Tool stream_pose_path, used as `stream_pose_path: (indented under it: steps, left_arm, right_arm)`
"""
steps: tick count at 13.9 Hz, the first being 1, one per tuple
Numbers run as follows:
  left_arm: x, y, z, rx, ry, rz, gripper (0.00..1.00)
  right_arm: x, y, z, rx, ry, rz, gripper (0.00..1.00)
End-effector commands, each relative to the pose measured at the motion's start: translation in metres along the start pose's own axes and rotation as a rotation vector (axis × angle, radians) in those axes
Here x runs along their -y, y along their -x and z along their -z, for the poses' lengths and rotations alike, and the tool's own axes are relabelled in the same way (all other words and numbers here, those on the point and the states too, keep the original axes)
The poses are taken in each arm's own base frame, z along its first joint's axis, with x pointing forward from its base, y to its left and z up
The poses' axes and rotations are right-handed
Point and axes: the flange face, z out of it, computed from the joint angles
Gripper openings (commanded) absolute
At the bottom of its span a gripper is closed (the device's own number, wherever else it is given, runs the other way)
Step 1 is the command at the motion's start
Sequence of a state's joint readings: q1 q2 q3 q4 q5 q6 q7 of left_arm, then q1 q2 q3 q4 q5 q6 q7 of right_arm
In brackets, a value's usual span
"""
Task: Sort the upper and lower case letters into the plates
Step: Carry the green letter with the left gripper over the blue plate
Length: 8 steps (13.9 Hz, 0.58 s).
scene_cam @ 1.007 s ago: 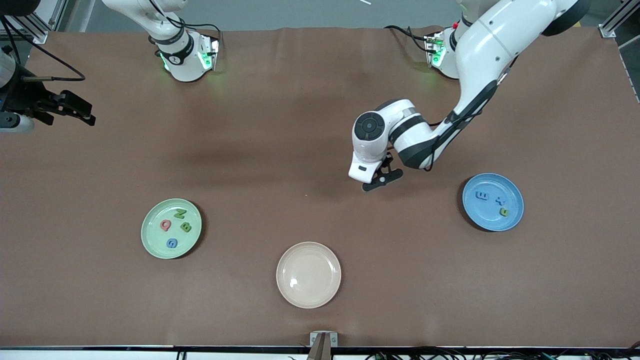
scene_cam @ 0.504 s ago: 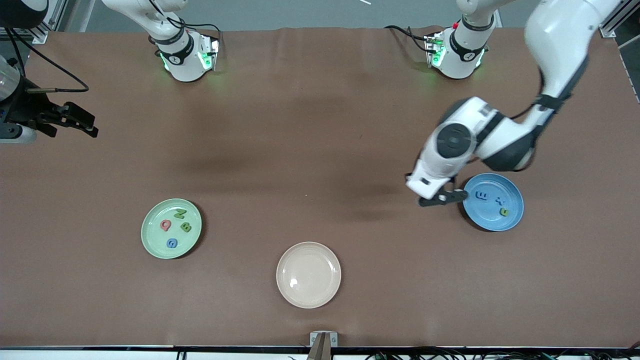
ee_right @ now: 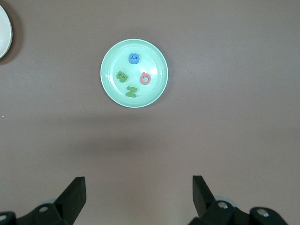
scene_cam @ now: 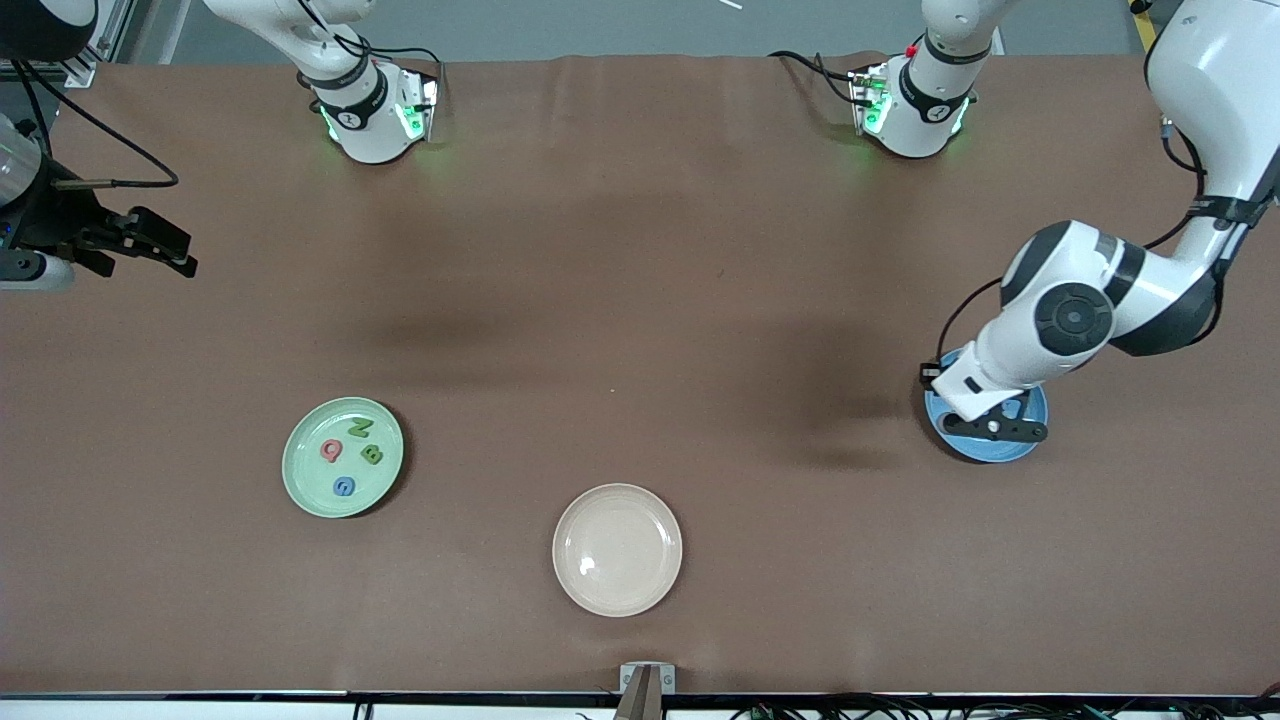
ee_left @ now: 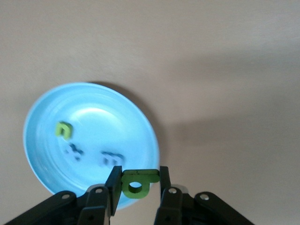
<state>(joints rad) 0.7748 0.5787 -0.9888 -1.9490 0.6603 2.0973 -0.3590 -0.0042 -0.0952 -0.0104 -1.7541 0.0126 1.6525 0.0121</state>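
Foam letters are being sorted: a small green b/q-shaped foam letter (ee_left: 135,182) is being held between the narrowly set jaws of the left gripper (scene_cam: 992,428) over the round sky-blue plastic plate (scene_cam: 984,449), toward the left arm's end of the table. A green n/u letter (ee_left: 63,129), a blue x (ee_left: 74,152) and a blue E/m letter (ee_left: 111,158) are lying in that plate. The right gripper (scene_cam: 160,242) is being kept waiting with jaws wide apart and empty. The pale mint-green round plate (scene_cam: 298,478) is carrying four letters.
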Motion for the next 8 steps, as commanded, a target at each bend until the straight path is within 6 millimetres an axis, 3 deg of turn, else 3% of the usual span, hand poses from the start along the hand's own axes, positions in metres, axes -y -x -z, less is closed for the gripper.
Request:
stream_pose_path:
  steps: [1, 6, 8]
  left_arm:
    - [0.04, 0.004, -0.028, -0.05, 0.01, -0.091, 0.22]
    - [0.056, -0.003, -0.064, -0.123, -0.047, -0.172, 0.22]
    - [0.049, -0.006, -0.076, -0.136, -0.04, -0.184, 0.22]
  right_arm:
    - [0.002, -0.002, 0.006, -0.005, 0.001, 0.009, 1.0]
    - [-0.001, -0.002, 0.005, -0.002, 0.001, 0.01, 1.0]
    - [-0.001, -0.001, 0.004, 0.001, 0.001, 0.01, 1.0]
